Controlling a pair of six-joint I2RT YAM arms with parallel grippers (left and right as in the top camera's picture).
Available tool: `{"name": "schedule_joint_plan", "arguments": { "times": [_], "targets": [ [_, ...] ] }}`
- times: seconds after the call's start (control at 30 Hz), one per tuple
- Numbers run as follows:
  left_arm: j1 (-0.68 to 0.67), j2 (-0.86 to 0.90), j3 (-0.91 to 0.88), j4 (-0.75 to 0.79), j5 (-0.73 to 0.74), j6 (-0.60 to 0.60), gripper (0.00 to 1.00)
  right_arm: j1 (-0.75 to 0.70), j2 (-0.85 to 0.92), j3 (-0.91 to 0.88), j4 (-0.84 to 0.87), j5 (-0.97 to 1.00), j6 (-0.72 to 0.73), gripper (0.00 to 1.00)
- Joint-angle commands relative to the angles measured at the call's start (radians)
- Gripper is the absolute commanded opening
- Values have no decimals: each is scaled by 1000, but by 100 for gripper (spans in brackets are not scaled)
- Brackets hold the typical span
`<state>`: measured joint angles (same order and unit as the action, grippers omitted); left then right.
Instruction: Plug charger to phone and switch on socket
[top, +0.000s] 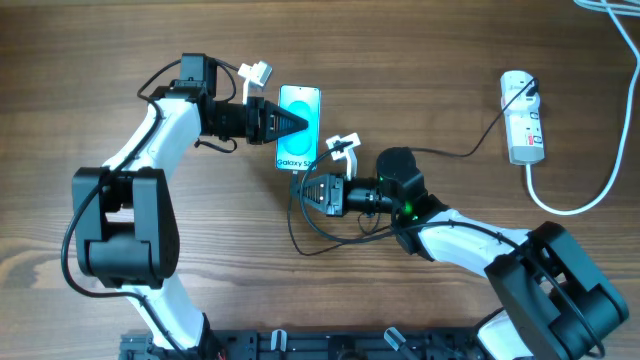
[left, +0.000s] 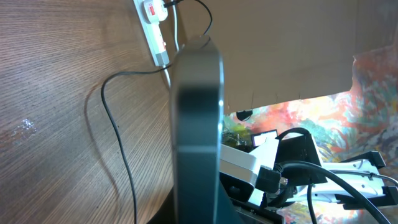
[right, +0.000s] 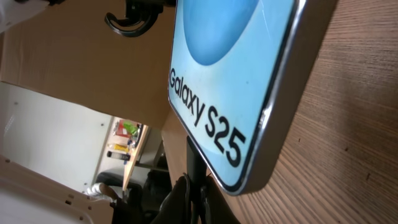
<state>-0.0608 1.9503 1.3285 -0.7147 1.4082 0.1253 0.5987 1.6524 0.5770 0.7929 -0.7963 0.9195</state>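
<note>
The phone (top: 300, 103) shows a cyan screen with "Galaxy S25" (right: 205, 127) and is lifted well above the wood. My left gripper (top: 298, 125) reaches in from the left and is shut on it. The left wrist view sees the phone edge-on (left: 198, 118). My right gripper (top: 305, 188) sits just below the phone's text end, shut on the charger's small plug tip (right: 196, 158). That tip meets the phone's lower edge; I cannot tell whether it is seated. The thin black charger cable (top: 470, 152) runs right to the white socket (top: 523, 118).
A thick white lead (top: 600, 190) curves from the socket to the table's right edge. Slack black cable loops on the wood (top: 300, 235) under my right arm. In the left wrist view the socket (left: 152, 18) lies far ahead, with the cable (left: 118, 149) trailing towards me.
</note>
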Motion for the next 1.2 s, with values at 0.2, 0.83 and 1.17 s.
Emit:
{"name": "schedule_joint_plan", "arguments": {
  "times": [0.2, 0.83, 1.17],
  "targets": [
    [-5, -39, 10, -11, 34, -6, 4, -80, 11, -3, 8, 3, 72, 4],
    [-37, -39, 10, -6, 34, -5, 4, -91, 11, -3, 7, 16, 74, 4],
    [-37, -39, 10, -7, 34, -5, 4, -92, 11, -3, 75, 66, -71, 4]
  ]
}}
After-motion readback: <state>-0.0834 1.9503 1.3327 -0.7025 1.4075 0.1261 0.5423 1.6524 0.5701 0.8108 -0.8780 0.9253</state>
